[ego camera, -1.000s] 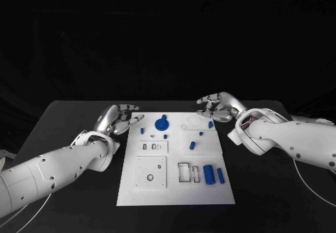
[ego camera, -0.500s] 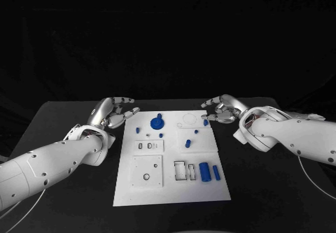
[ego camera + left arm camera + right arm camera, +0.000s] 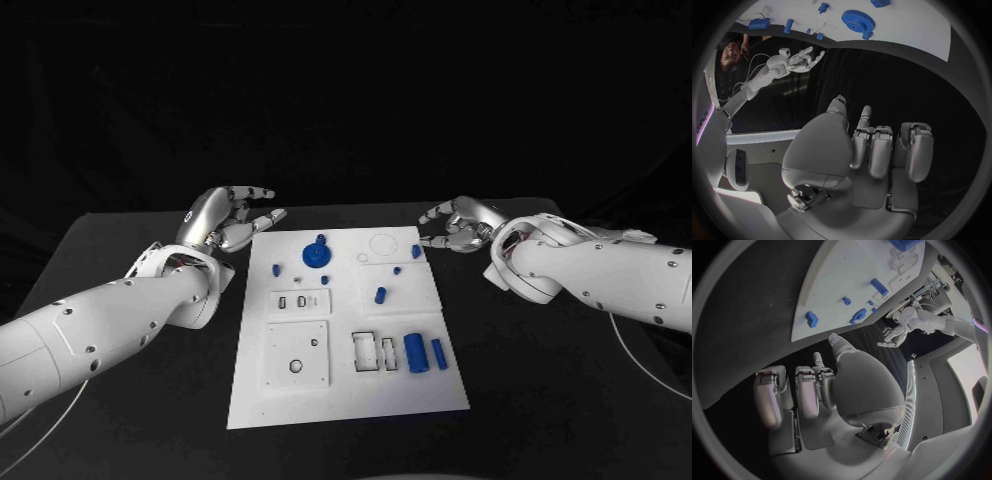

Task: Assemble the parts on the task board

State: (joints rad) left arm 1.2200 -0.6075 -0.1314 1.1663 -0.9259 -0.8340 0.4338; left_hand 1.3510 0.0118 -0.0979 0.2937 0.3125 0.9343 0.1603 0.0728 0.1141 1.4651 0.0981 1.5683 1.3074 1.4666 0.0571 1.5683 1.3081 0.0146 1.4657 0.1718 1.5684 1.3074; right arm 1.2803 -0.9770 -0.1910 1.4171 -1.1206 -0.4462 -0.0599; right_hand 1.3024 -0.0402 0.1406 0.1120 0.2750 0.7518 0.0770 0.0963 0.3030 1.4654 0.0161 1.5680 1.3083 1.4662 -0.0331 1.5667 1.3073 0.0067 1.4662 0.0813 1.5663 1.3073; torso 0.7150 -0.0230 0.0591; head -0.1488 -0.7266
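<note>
Silver left hand (image 3: pixel 231 218) raised beside task board (image 3: pixel 346 385), fingers loosely spread, empty, right hand (image 3: pixel 459 226) likewise

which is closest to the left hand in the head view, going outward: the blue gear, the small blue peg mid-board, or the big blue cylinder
From the left hand, by the head view:
1. Blue gear, at the far end of the task board, on the hand's side.
2. Small blue peg, mid-board, toward the right edge.
3. Big blue cylinder, at the board's near right, beside a slimmer blue piece.
</note>
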